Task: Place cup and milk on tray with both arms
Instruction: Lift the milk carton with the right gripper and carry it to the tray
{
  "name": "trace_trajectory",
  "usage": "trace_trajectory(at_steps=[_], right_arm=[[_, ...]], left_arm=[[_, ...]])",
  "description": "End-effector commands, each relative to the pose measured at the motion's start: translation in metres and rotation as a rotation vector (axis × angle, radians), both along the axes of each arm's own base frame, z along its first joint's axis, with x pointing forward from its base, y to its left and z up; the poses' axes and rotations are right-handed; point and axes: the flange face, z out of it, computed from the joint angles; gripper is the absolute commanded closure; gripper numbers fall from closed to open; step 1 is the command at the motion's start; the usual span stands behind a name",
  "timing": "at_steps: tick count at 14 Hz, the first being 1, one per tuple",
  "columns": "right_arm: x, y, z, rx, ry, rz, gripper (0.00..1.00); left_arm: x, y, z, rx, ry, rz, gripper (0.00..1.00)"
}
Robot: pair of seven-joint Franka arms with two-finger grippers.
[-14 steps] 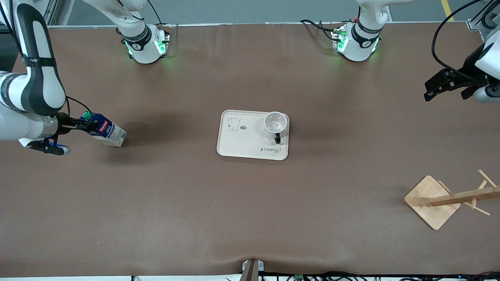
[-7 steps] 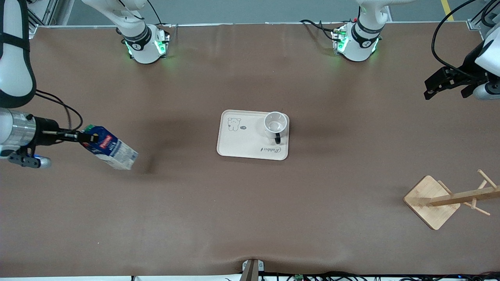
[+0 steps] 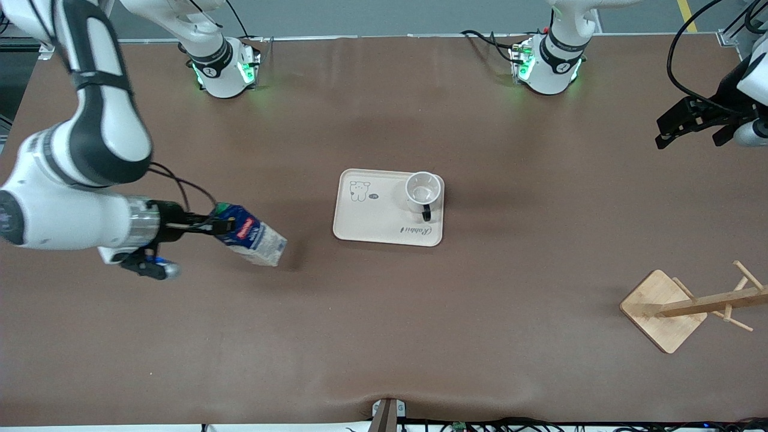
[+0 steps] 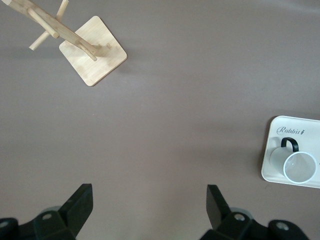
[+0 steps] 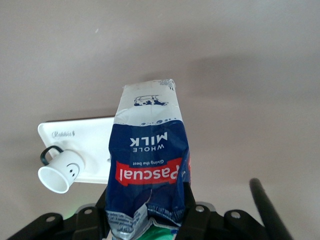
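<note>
Over bare table, right fingers [image 3: 225, 226] clamping milk [image 3: 252, 234]

Lit evenly from above, casting soft shadows (darkest beside the milk [image 3: 251, 234]), glaring faintly, staying sharp except for slight blur from the right arm's motion.

Cut off by the front view's edge: wooden rack's [image 3: 714, 303] upper pegs and left arm's wrist [image 3: 753, 129]; hidden under the right gripper's [image 5: 150, 212] fingers: the milk's [image 5: 148, 165] cap end; small badge beside the tray's [image 3: 384, 231] bear illegible.
</note>
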Motion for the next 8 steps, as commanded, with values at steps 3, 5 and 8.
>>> trace_trajectory(at_steps=[3,5,8], right_arm=[[-0.025,0.106,-0.015,-0.041,0.039,0.04,1.0],[-0.037,0.137,-0.035,-0.057,0.064,0.086,1.0],[-0.043,0.148,-0.055,-0.078,0.085,0.108,1.0]], left_arm=[[-0.015,-0.005,0.012,-0.017,-0.015,-0.01,0.0],[-0.014,-0.003,0.01,-0.017,-0.01,-0.008,0.0],[-0.013,-0.002,0.009,-0.017,-0.007,0.001,0.0]])
